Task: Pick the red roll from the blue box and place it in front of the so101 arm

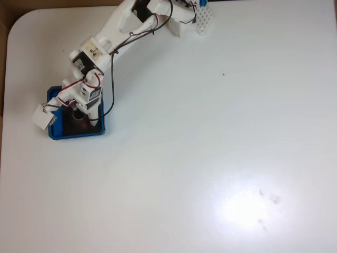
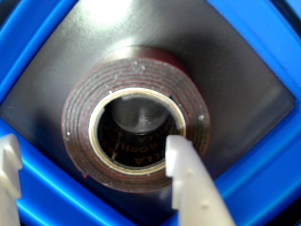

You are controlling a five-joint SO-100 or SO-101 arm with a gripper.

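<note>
**Fingers straddling the roll wall, grasp not yet closed**

The red roll [image 2: 134,129] lies flat on the dark floor of the blue box [image 2: 37,37], roughly central, its hole facing up. In the wrist view the gripper [image 2: 91,153] is spread apart: one white fingertip [image 2: 181,150] sits at the inner rim of the roll's core, the other [image 2: 9,150] is outside the roll, over the box's blue rim. Nothing is pinched yet.

This looks like the reach-and-grasp step. The next move calls for closing the fingers on the roll's wall, then lifting straight up to clear the box rim.

In the fixed view the so101 arm [image 1: 113,31] leans over the box, which sits near the table's [image 1: 210,158] left edge. To the box's right the white tabletop is wide and bare, giving ample room for carrying and setting down.
</note>
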